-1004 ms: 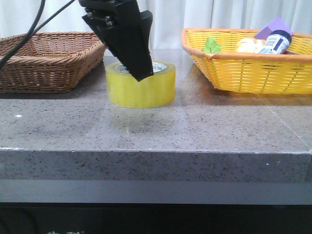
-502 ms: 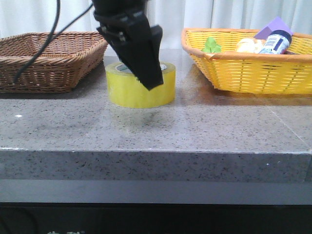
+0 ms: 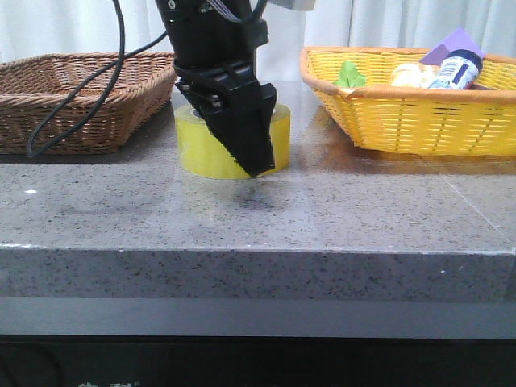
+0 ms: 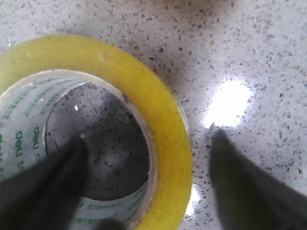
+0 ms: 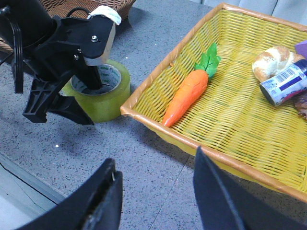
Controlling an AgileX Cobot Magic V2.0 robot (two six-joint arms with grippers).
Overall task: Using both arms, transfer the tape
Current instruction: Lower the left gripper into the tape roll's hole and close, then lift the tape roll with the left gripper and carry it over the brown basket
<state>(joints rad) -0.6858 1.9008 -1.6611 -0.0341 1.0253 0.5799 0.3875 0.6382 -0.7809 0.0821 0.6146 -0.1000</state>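
Note:
The tape (image 3: 195, 145), a wide yellow roll with a white core printed in green, lies flat on the grey stone table between two baskets. My left gripper (image 3: 246, 157) is open and lowered onto it. In the left wrist view one finger (image 4: 45, 187) is inside the core and the other finger (image 4: 247, 184) is outside the yellow wall (image 4: 160, 115). The jaws stand apart from the wall. My right gripper (image 5: 153, 165) is open and empty, above the table near the yellow basket's rim. It sees the tape (image 5: 110, 98) and the left gripper (image 5: 88, 98). It is out of the front view.
A brown wicker basket (image 3: 72, 101) stands at the left. A yellow basket (image 3: 419, 113) at the right holds a carrot (image 5: 187, 96), a bread roll (image 5: 273, 60), a small bottle (image 5: 285, 81) and a purple block (image 3: 455, 44). The table's front edge (image 3: 258, 254) is near.
My left gripper has moved right and down over the tape. Its fingers now reach to table level and straddle the roll's wall. The tape has not moved.

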